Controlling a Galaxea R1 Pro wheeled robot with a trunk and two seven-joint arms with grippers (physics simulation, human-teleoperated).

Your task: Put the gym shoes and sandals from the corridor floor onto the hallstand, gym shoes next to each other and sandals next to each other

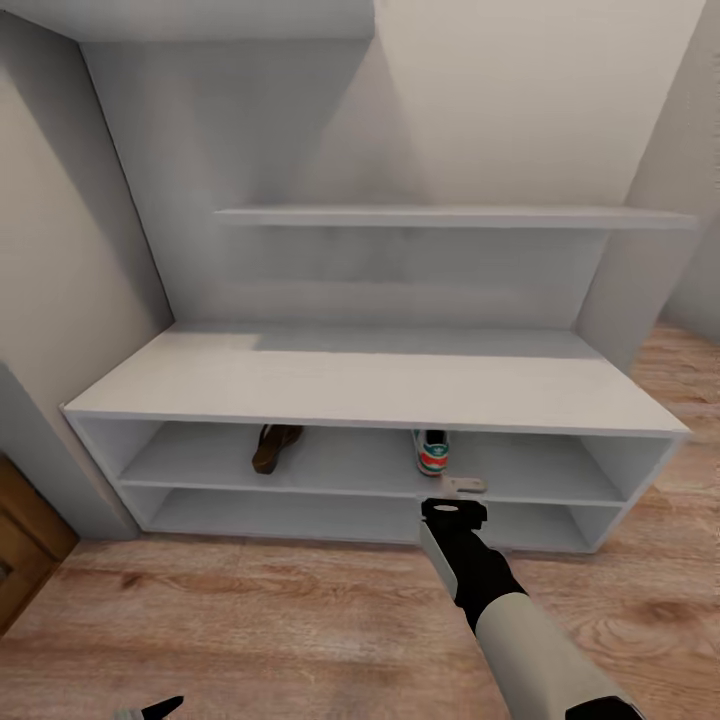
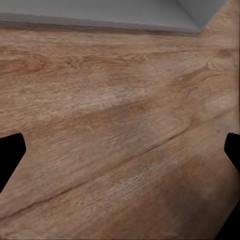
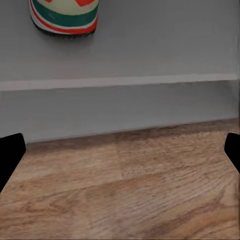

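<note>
The pale grey hallstand (image 1: pixel 380 385) stands against the wall ahead of me. On its upper open shelf a brown sandal (image 1: pixel 275 447) lies at the left. A white gym shoe (image 1: pixel 432 452) with green and red trim sits further right on the same shelf, heel towards me. My right gripper (image 1: pixel 462 487) hovers just in front of the shelf edge, below the gym shoe (image 3: pixel 64 15), open and empty (image 3: pixel 120 152). Low over the corridor floor (image 2: pixel 110 125) my left gripper (image 2: pixel 120 155) is open and holds nothing; its tip shows at the head view's lower left (image 1: pixel 150 712).
A long upper shelf (image 1: pixel 450 217) juts from the tall back panel. Walls close in on the left (image 1: pixel 60 260) and right. A wooden door edge (image 1: pixel 25 540) shows at the far left. Wood plank floor (image 1: pixel 250 620) spreads before the rack.
</note>
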